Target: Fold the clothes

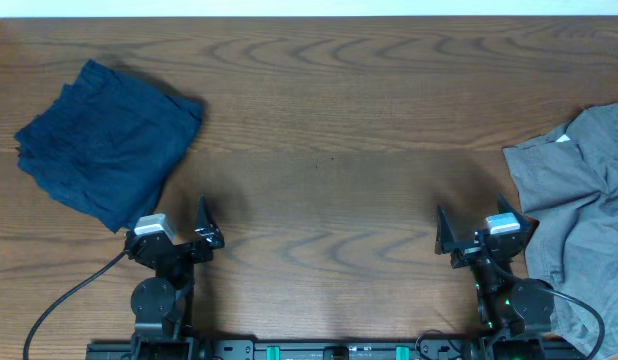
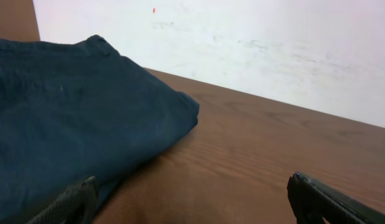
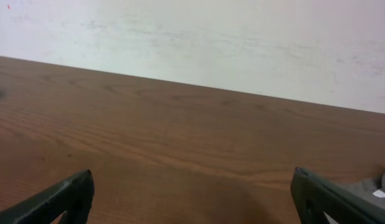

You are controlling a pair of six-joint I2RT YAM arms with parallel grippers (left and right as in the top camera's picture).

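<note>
A folded dark navy garment (image 1: pixel 107 140) lies at the table's left side; it also fills the left of the left wrist view (image 2: pixel 74 124). Crumpled light grey shorts (image 1: pixel 584 210) lie at the right edge, partly hanging past the front; a sliver shows in the right wrist view (image 3: pixel 374 186). My left gripper (image 1: pixel 179 225) is open and empty just in front of the navy garment, its left finger next to the cloth (image 2: pixel 186 199). My right gripper (image 1: pixel 484 228) is open and empty, just left of the grey shorts (image 3: pixel 192 196).
The wooden table (image 1: pixel 329 150) runs between the two garments. A white wall (image 3: pixel 192 37) stands behind its far edge. Arm bases and cables sit at the front edge.
</note>
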